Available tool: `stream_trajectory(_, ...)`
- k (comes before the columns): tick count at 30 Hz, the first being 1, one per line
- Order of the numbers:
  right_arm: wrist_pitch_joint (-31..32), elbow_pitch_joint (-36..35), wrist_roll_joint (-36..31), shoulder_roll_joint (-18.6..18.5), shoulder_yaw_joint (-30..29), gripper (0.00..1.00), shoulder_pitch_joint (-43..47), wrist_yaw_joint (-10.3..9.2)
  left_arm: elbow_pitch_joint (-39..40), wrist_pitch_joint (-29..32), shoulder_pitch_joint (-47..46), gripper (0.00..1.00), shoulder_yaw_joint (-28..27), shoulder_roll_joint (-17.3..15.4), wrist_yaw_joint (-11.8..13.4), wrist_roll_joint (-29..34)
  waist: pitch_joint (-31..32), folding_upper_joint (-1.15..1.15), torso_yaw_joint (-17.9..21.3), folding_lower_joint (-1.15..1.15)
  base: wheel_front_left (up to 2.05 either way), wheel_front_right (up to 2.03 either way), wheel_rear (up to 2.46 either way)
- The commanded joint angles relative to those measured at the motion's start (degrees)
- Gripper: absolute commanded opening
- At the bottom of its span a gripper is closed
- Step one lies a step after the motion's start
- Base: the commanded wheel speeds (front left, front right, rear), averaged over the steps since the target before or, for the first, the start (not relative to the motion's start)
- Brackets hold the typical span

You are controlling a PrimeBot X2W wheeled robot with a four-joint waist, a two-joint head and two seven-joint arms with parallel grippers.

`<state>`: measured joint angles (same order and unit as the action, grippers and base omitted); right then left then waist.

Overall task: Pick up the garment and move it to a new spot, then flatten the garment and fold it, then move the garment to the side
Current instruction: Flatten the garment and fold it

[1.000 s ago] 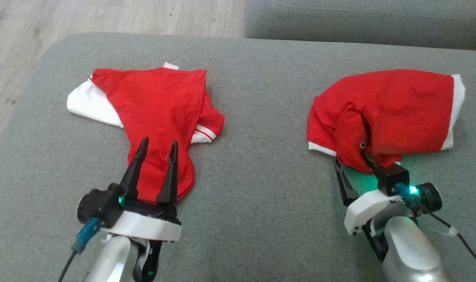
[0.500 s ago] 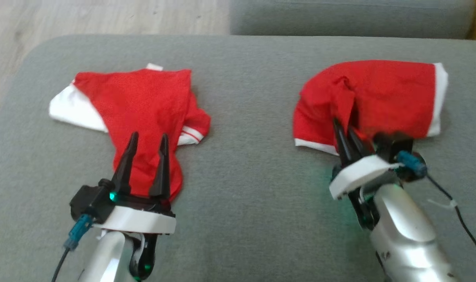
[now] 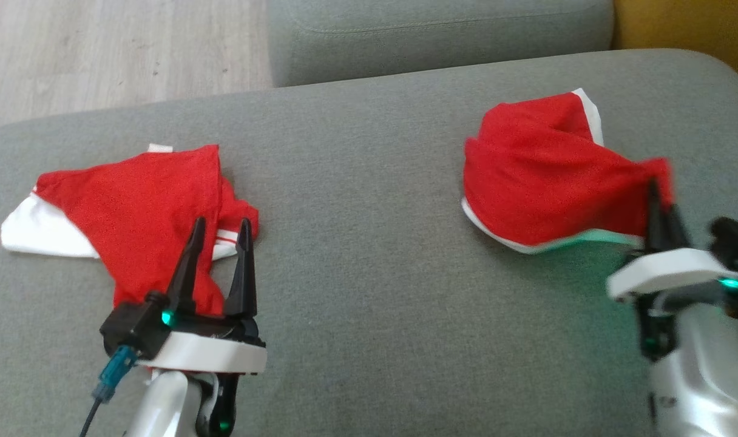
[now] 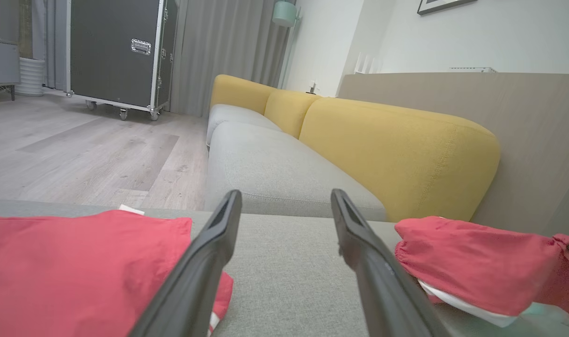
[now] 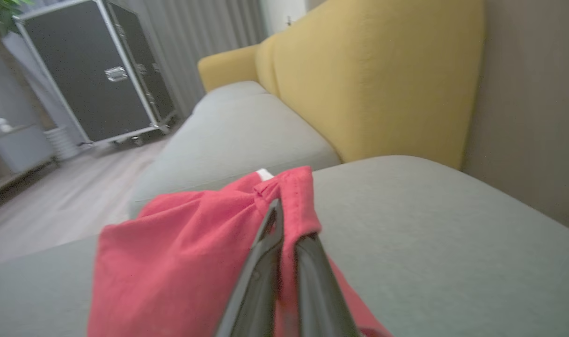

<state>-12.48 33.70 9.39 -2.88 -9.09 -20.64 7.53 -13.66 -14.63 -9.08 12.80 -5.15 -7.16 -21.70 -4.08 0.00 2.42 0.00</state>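
Head view, cushion: a broad grey cushion (image 3: 369,261) spans the frame, with wooden floor (image 3: 102,48) at the upper left and a yellow backrest (image 3: 684,24) at the upper right.
Head view, red garment: the red garment (image 3: 539,176), white along its hem, sits at centre right and is drawn into a point toward the right edge.
Head view, right end effector: the right end effector (image 3: 659,203) at the right edge has its fingers pressed together on that point of cloth.
Head view, second garment: the second garment (image 3: 132,200), red with white parts, lies crumpled at centre left, well apart from the first.
Head view, left end effector: the left end effector (image 3: 222,223) at the lower left stands wide, fingers over the second garment's near edge, gripping nothing.
Left wrist view, left end effector: the spread fingers (image 4: 219,243) frame bare grey cushion; the second garment fills the lower left, the red garment the lower right.
Left wrist view, background: a black wheeled case (image 4: 116,47) stands at the upper left.
Right wrist view, right end effector: the fingers, closed, pinch a fold of the red garment, which spreads to the lower left over the cushion.
Right wrist view, background: the yellow backrest rises at the upper right, the black case at the upper left.
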Motion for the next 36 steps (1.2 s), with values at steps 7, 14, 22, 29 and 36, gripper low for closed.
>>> stream_trajectory(7, 4.2, 0.0, -11.6, 0.0, -14.2, 0.0, -2.8, -0.04, 1.8, -0.4, -2.3, 1.0, -0.8, -0.1, -0.3, 0.1, -0.5, 0.0, 0.0, 0.0, 0.0, 0.0, 0.0)
stream_trajectory(14, 4.0, 1.8, -22.6, 0.0, -22.9, 1.0, -5.9, -0.04, 1.0, -0.4, -2.6, 1.0, 0.1, -0.3, -0.3, -0.4, -0.7, 0.0, -1.2, 0.0, 0.0, 0.0, 0.0)
stream_trajectory(22, -2.1, -0.4, -21.9, 0.0, -17.0, 1.0, -5.9, -0.04, 1.1, -0.4, -2.4, 1.0, -0.1, -0.3, -0.3, -0.4, -0.2, 0.0, -1.2, 0.0, 0.0, 0.0, 0.0)
stream_trajectory(29, -2.5, -3.0, -20.0, 0.0, -16.2, 1.0, -3.3, -0.04, 1.6, -0.4, -1.8, 1.0, -0.6, -0.4, -0.3, -0.1, 0.4, 0.0, -0.1, 0.0, 0.0, 0.0, 0.0)
stream_trajectory(36, -2.5, -3.6, -21.7, 0.0, -20.4, 1.0, -2.9, -0.04, 1.8, -0.4, -1.1, 1.0, -0.8, -0.5, -0.3, 0.0, 0.9, 0.0, 1.0, 0.0, 0.0, 0.0, 0.0)
